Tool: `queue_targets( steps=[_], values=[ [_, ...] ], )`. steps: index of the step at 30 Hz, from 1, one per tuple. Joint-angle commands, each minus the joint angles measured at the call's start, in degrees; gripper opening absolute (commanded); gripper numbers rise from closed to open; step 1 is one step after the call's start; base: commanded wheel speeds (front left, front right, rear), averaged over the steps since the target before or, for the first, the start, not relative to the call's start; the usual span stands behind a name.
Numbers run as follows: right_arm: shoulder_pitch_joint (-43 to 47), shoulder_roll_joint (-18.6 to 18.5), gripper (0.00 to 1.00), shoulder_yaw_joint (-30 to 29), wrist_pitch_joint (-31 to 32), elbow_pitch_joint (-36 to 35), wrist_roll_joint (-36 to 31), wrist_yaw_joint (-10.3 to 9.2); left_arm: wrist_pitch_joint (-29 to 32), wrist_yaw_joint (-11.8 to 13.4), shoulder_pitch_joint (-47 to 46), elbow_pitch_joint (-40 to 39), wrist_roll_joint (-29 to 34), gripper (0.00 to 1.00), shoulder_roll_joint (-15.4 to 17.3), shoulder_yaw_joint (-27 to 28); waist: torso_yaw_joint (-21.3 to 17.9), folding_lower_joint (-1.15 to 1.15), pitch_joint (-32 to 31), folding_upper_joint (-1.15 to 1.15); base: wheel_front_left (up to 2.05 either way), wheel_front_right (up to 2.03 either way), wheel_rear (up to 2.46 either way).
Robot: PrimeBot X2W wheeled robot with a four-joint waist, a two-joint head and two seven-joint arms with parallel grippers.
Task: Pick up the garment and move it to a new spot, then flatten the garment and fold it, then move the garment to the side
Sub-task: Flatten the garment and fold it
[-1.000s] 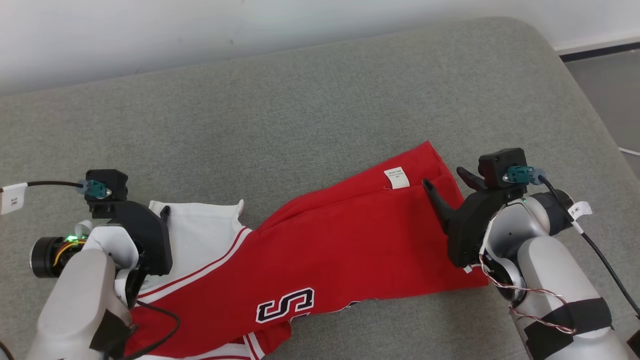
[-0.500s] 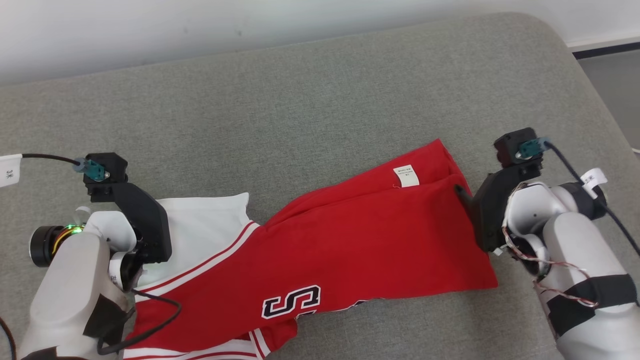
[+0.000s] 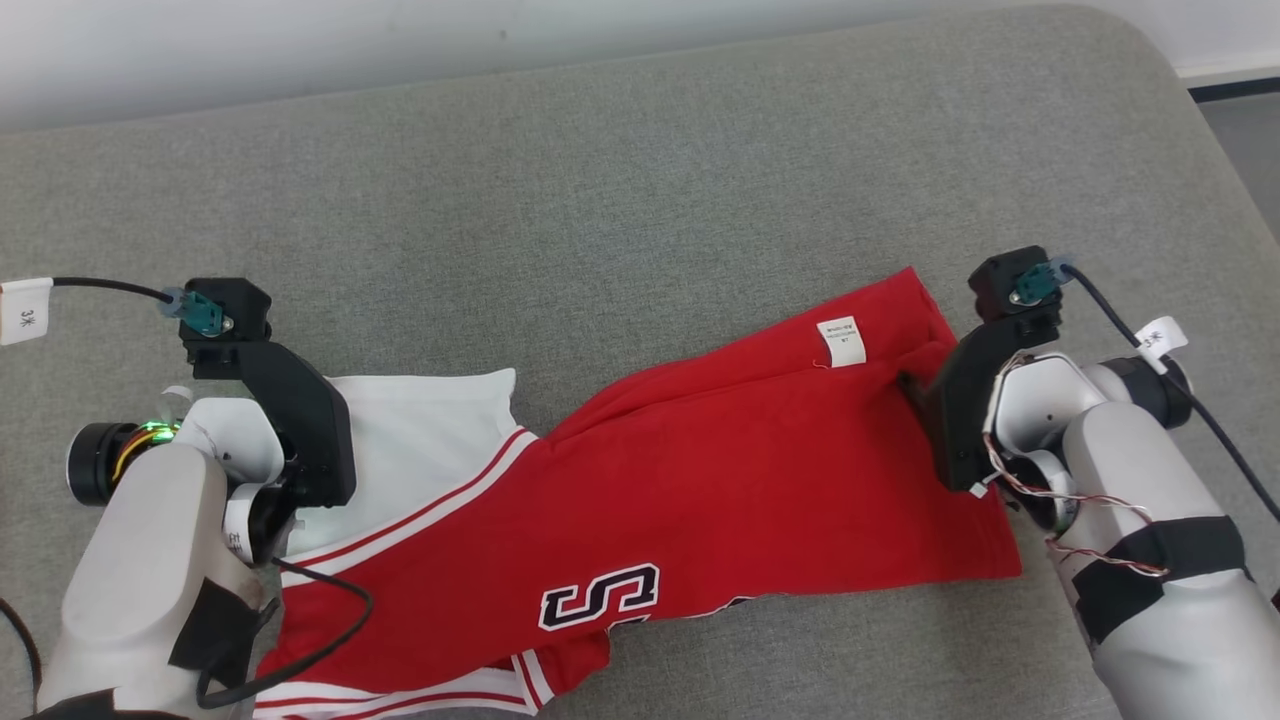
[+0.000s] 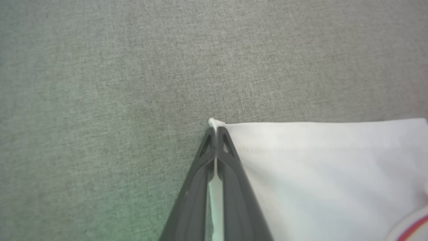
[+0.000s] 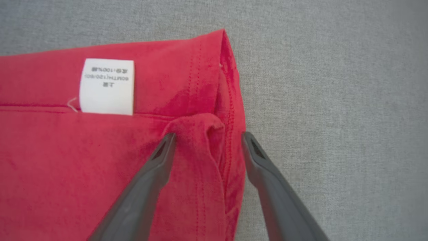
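Observation:
The garment is a red jersey with white sleeve, striped trim and a dark "S", lying crumpled across the grey cushion. In the left wrist view my left gripper is shut on the corner of the white sleeve; in the head view its fingers are hidden under the black mount at the garment's left end. My right gripper is open at the red hem, one finger on the fabric beside a raised fold, the other at the hem's edge by the cushion. A white care label lies just beyond.
The grey cushion stretches beyond the garment to a white wall at the top. Its rounded right corner and a strip of floor show at the upper right. Cables trail from both wrists.
My left gripper has shut on the white sleeve corner. My right gripper has come down onto the red hem. The head camera has shifted, sliding the whole scene a little.

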Motion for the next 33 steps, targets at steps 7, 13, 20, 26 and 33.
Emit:
queue_targets(
  steps=[7, 13, 20, 26, 33],
  values=[
    [-1.69, 0.32, 0.40, 3.10, -2.85, 2.02, 0.48, -0.13, 0.45, 0.33, 1.85, -1.07, -0.91, 0.00, -0.02, -0.45, -0.20, 0.00, -0.07, -0.01, 0.00, 0.00, 0.00],
    [-2.35, -0.50, 0.00, 4.65, -5.08, 1.77, -0.07, -0.13, -2.60, 0.39, 2.29, -2.78, -1.50, 0.00, 0.09, -0.05, -0.28, 0.00, -1.28, -0.01, 0.00, 0.00, 0.00],
    [-3.38, -0.74, 0.00, 2.69, -10.06, 0.11, 1.16, -0.13, -15.18, -0.11, -1.15, -7.29, -5.38, 0.00, -0.72, 4.38, 0.05, 0.00, -4.19, -0.01, 0.00, 0.00, 0.00],
    [-3.55, -1.50, 0.00, 1.88, -12.06, -2.81, 3.17, -0.13, -20.84, -0.86, -3.26, -11.14, -9.39, 0.00, -0.04, 5.00, 0.47, 0.00, -7.51, -0.01, 0.00, 0.00, 0.00],
    [-5.31, -4.46, 0.00, 3.25, -17.69, -9.30, 4.27, -0.13, -24.88, -0.98, -6.25, -19.38, -14.63, 0.00, 2.37, 2.02, 1.27, 0.00, -9.85, -0.01, 0.00, 0.00, 0.00]
  ],
)
